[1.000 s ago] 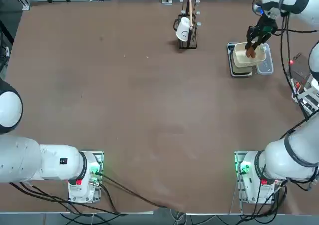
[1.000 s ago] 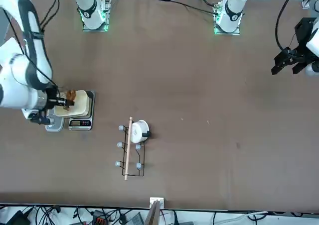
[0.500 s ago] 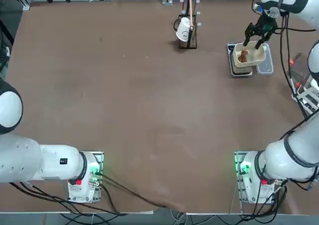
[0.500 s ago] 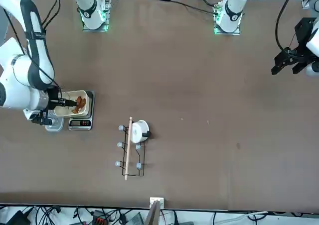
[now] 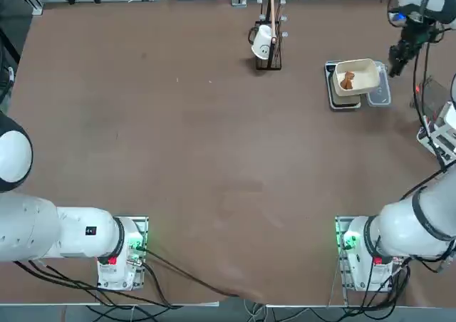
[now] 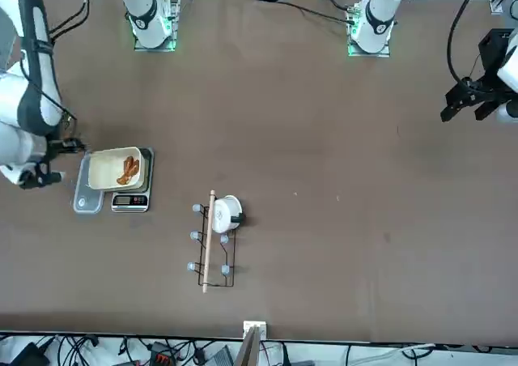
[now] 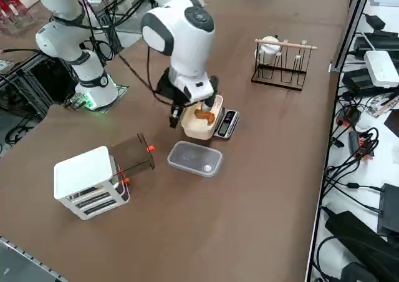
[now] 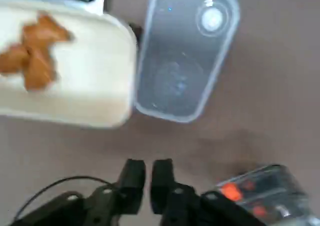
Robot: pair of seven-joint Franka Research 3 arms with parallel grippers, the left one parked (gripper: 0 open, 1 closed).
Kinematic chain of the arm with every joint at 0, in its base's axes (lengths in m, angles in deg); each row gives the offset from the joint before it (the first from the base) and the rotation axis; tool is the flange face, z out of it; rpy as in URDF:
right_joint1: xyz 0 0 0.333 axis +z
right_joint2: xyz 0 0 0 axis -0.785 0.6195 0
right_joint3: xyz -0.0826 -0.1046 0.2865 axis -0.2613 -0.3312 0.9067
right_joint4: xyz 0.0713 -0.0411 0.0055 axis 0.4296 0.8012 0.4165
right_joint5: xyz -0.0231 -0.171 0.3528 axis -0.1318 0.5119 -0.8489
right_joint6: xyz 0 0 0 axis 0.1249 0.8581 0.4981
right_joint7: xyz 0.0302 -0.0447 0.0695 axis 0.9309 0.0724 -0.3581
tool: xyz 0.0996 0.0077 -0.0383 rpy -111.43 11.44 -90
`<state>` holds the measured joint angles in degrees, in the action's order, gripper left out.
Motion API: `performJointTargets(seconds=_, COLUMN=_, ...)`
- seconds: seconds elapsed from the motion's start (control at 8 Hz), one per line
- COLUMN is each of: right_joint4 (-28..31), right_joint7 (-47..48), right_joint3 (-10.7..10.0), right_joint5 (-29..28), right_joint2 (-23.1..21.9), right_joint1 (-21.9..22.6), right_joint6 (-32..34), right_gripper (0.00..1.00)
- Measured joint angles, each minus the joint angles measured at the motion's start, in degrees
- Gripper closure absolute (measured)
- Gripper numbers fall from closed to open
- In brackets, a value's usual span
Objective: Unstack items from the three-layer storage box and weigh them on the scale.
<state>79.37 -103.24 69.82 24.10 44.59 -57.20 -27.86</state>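
Scale under cream tub; right gripper hovers near clear tray, fingers nearly together, grasping nothing.

a brown tabletop spreads above a grey floor, visible past its edge.

Black two-finger right gripper no longer over cream rectangular tub; now off to the tub's right in top view, clear of it, fingers drawn nearly together. Brown lumpy item, earlier between the fingers, now lies released inside the tub.
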Motion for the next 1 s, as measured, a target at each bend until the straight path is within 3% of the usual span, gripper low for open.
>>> performJointTargets(seconds=0.25, right_joint4=3.06, right_joint7=-21.35, right_joint3=-0.67, right_joint5=0.26, right_joint2=0.26, right_joint1=-6.23, right_joint6=-5.29, right_gripper=0.98)
performJointTargets(seconds=0.38, right_joint4=5.11, right_joint7=-27.25, right_joint3=-0.62, right_joint5=-0.10, right_joint2=0.20, right_joint1=-8.26, right_joint6=-9.00, right_gripper=0.98)
performJointTargets(seconds=1.0, right_joint4=5.90, right_joint7=-29.84, right_joint3=0.02, right_joint5=-0.51, right_joint2=-0.53, right_joint1=-9.75, right_joint6=-9.77, right_gripper=0.98)
